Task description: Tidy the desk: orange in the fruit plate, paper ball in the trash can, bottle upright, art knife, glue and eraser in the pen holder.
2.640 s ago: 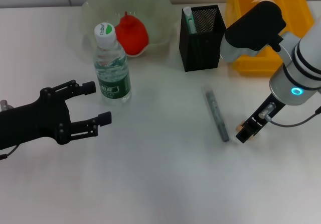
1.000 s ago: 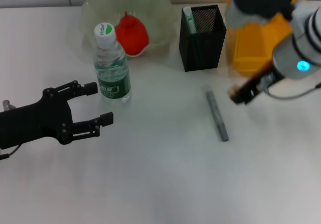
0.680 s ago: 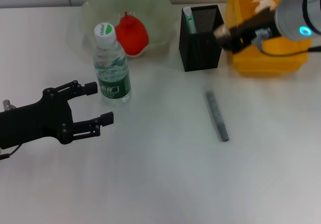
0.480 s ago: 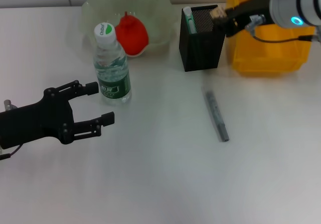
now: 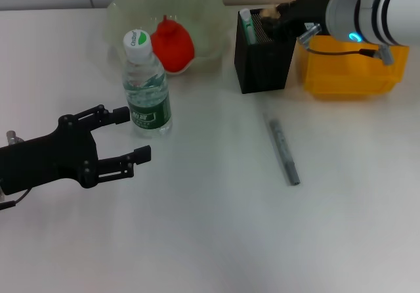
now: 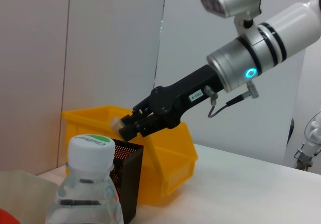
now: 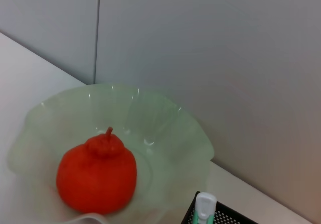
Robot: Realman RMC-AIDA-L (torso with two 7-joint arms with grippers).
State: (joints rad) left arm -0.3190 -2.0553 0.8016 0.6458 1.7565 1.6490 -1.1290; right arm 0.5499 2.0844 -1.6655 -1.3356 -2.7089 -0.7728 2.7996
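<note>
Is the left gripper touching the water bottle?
Apart. In the head view, the left gripper sits open beside the bottle, with bare table visible between its lower fingertip and the bottle's label.

Plain white tabletop (image 5: pixel 216 240), matte and evenly lit, filling nearly all of the head view. Behind its far edge, a pale grey wall (image 7: pixel 200 58) of flat panels, split by a thin vertical seam (image 7: pixel 98 33). Same panelled wall in the left wrist view, again crossed by upright joint lines.
</note>
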